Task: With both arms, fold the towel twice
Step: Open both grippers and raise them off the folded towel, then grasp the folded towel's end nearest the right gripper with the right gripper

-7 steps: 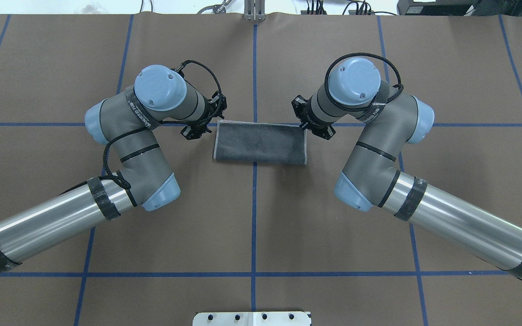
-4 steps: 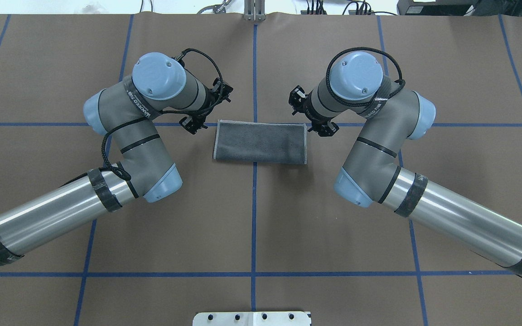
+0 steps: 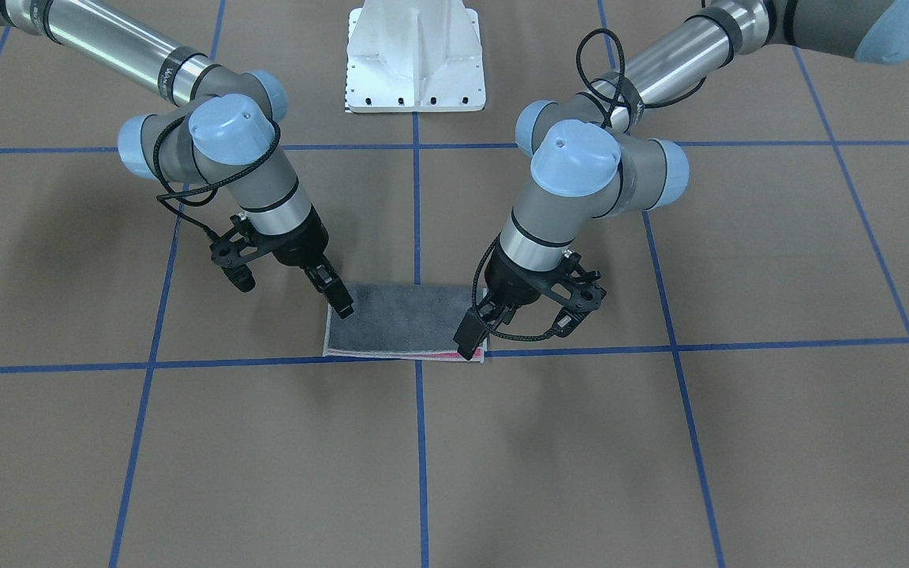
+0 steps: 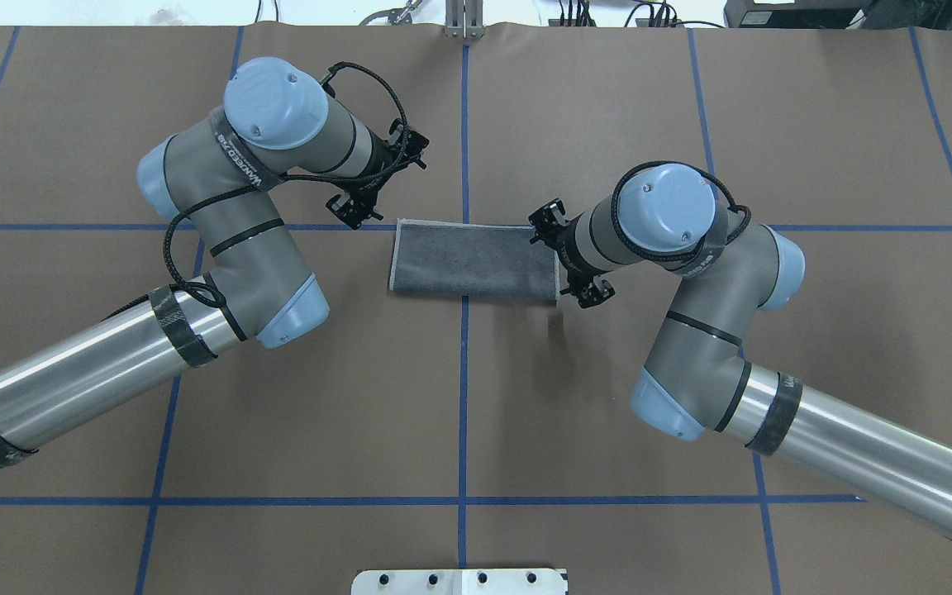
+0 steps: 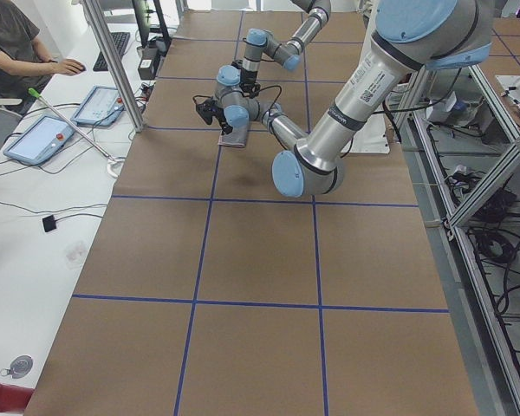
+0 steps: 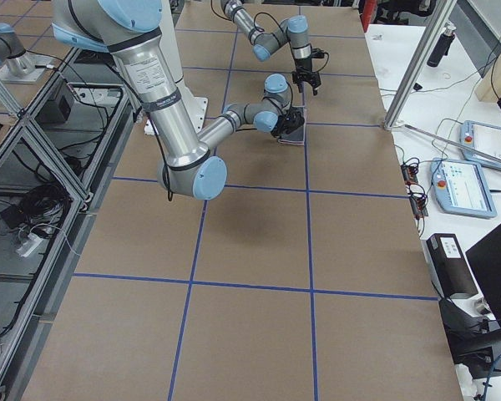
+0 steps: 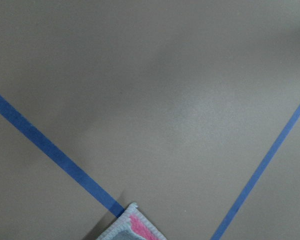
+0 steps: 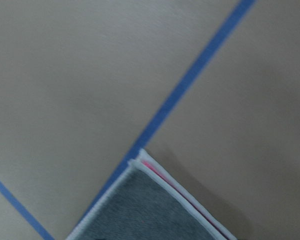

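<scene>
The towel [image 3: 403, 319] lies flat on the table, folded once into a rectangle, dark grey face up, with a pink strip showing at its edge. It also shows in the overhead view [image 4: 472, 260]. My left gripper [image 3: 469, 345] hangs above the table just off the towel's far left corner [image 4: 358, 213]; that corner shows at the bottom of its wrist view [image 7: 132, 230]. My right gripper [image 3: 342, 306] hangs over the towel's right short edge [image 4: 563, 260]; its wrist view shows a towel corner [image 8: 150, 210]. Both look open and hold nothing.
The table is covered in brown paper with a blue tape grid [image 4: 464, 372]. The white pedestal [image 3: 415, 63] stands at the robot's side. A side bench with tablets [image 5: 43, 139] and an operator [image 5: 17, 52] lies beyond the table's far edge.
My left arm has pulled back away from the towel toward the far side. My right arm has swung toward the robot's side, along the towel's right edge. The towel has not moved.
</scene>
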`<state>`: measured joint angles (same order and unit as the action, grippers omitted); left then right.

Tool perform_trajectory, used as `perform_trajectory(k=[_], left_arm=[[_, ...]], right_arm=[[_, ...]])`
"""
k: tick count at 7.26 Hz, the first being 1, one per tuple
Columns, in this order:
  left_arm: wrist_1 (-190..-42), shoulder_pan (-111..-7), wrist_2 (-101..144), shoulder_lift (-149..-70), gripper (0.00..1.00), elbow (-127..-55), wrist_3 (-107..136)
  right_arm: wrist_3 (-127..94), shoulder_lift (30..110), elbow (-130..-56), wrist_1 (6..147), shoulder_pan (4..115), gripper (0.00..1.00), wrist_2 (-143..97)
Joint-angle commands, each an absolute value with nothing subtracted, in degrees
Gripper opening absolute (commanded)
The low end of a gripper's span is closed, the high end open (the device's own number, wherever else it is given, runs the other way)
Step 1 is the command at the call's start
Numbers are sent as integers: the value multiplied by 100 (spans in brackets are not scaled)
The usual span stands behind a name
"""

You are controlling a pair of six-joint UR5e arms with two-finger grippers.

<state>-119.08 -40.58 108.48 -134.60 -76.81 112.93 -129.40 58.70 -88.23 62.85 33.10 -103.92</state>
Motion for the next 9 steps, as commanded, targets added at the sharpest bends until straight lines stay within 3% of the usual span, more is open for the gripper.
perform_trajectory(k=[1,3,5,6,8,9], left_arm=[[-11909,-4087,10881,-13465,100,-7690,11303],[-11909,-4078,10881,-13465,100,-7690,11312],[-11909,-4078,10881,-13465,100,-7690,11320],[-11909,-4078,10881,-13465,100,-7690,11320],[-11909,-4078,10881,-13447,100,-7690,11320],[-11909,-4087,10881,-13439,100,-7690,11320]], right_arm=[[-13368,5915,-8851,6336,3006,78,-10239],[-13359,5950,-8807,6363,3006,61,-10248],[-13359,5959,-8798,6372,3102,55,-10248],[-13359,5959,-8798,6372,3129,46,-10248],[-13368,5959,-8798,6363,3129,0,-10231],[-13368,5968,-8798,6346,3120,0,-10230]])
